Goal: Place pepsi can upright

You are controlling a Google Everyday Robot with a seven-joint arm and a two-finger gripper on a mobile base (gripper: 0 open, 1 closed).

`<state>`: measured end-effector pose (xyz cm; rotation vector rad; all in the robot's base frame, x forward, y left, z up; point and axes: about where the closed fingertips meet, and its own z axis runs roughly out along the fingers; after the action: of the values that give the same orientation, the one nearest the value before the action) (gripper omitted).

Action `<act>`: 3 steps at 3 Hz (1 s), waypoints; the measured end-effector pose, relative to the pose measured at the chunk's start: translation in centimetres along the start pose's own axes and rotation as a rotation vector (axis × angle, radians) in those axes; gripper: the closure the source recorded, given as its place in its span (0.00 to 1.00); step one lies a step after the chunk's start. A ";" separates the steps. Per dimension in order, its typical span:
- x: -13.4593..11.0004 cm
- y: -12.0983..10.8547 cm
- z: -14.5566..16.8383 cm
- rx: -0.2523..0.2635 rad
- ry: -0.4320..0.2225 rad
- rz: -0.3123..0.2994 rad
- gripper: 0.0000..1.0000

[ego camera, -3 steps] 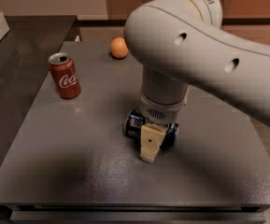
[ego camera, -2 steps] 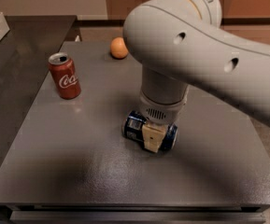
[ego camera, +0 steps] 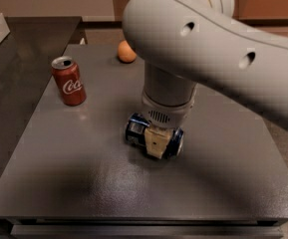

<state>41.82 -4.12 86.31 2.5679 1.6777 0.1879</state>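
We see the pepsi can (ego camera: pixel 135 130) lying on its side near the middle of the table (ego camera: pixel 73 178). Its long axis runs left to right, with the left end angled slightly away. The gripper (ego camera: pixel 156 139) sits right over its middle, and it's clamping the can.

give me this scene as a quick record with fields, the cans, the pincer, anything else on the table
pepsi can: lying on its side, near the middle of the table
pincer: low over the pepsi can, at the can's middle
red coke can: upright, back left, well apart from the pepsi can
orange: near the far edge of the table
task status: pepsi can not yet upright
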 end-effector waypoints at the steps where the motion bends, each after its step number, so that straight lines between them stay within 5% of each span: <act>1: 1.6 -0.4 -1.2 -0.027 0.026 0.086 1.00; 3: 3.8 1.5 -2.8 -0.065 0.026 0.392 1.00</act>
<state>44.29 -1.24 89.56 2.8254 1.1351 0.2901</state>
